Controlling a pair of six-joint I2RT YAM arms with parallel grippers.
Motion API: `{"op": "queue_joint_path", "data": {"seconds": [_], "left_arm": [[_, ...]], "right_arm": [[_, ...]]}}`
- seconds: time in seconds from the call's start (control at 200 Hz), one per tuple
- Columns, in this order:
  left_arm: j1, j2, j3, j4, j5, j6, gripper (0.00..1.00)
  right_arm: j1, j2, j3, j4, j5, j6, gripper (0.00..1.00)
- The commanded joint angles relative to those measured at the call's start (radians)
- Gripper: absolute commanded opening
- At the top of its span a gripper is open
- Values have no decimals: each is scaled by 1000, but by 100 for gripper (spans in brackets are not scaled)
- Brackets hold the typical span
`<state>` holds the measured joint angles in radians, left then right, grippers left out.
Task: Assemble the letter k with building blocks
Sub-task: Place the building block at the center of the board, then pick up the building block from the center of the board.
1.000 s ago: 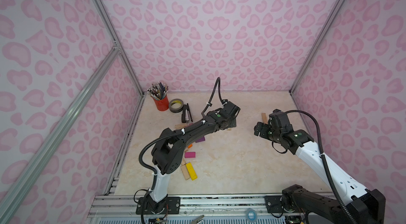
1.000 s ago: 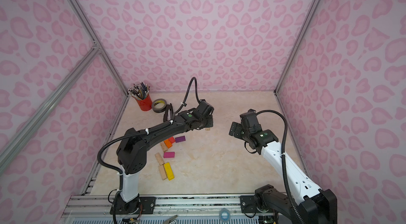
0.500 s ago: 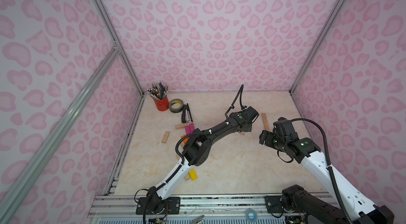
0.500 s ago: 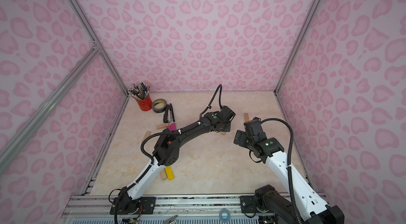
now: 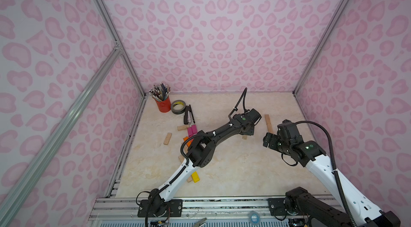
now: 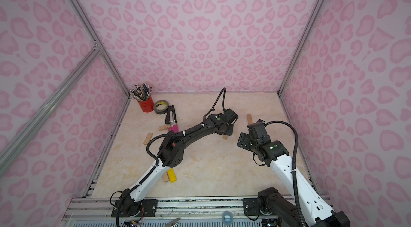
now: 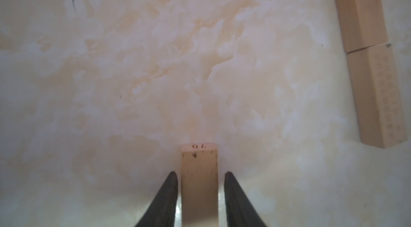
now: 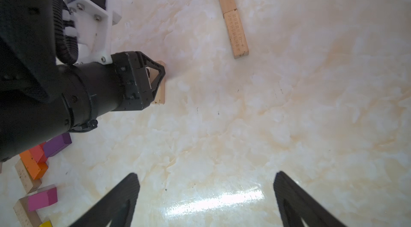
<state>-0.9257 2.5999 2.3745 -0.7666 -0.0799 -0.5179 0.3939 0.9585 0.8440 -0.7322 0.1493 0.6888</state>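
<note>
Wood block [image 7: 199, 183] lies flat on the table [image 7: 133, 70], btwn the L fingers [image 7: 168, 201]. There's a thin gap on each side, so the fingers are let go of it, not pinching.

Beyond the tips & off to one side, two plain blocks [image 7: 375, 94] lie end to end in one line. That's prob the K's upright.

R fingers [image 8: 121, 201] are spread wide & empty, hovering over bare table, well apart from all blocks. The upright lies ahead of their tips.

Coloured blocks [image 8: 33, 165] are heaped well back behind the L fingers, near that arm's elbow.

Step in hand, as I read it: setting down the 1st slanted stroke of the K.

Snag: the wood block sits apart from the upright & approx parallel to it, so it isn't a stroke yet.

Next move calls for one of two things:
- lift the L fingers straight off w/o nudging it
- re-pinch, turn it & slide one end to the joint btwn the two plain blocks

After that, fetch a 2nd slanted piece from the heap.
</note>
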Motion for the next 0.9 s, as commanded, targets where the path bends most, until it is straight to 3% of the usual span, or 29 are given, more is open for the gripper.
{"op": "queue_joint_path", "data": {"seconds": [0.0,0.08,0.21,0.566,0.716,0.891], "left_arm": [[4,-50,14,-14,-4,10,45],[11,-97,-3,-8,-7,13,55],[27,-229,-101,38,-15,20,60],[166,-919,-877,439,73,16,64],[253,-1197,-1176,544,123,85,65],[306,-1479,-1415,598,149,239,68]], "right_arm": [[1,6,12,-12,1,5,96],[0,20,25,-10,-3,-2,95],[1,50,41,-3,-19,-14,95],[40,300,128,73,-88,-67,87],[87,475,203,88,-24,-66,83],[110,661,294,119,10,-73,77]]}}
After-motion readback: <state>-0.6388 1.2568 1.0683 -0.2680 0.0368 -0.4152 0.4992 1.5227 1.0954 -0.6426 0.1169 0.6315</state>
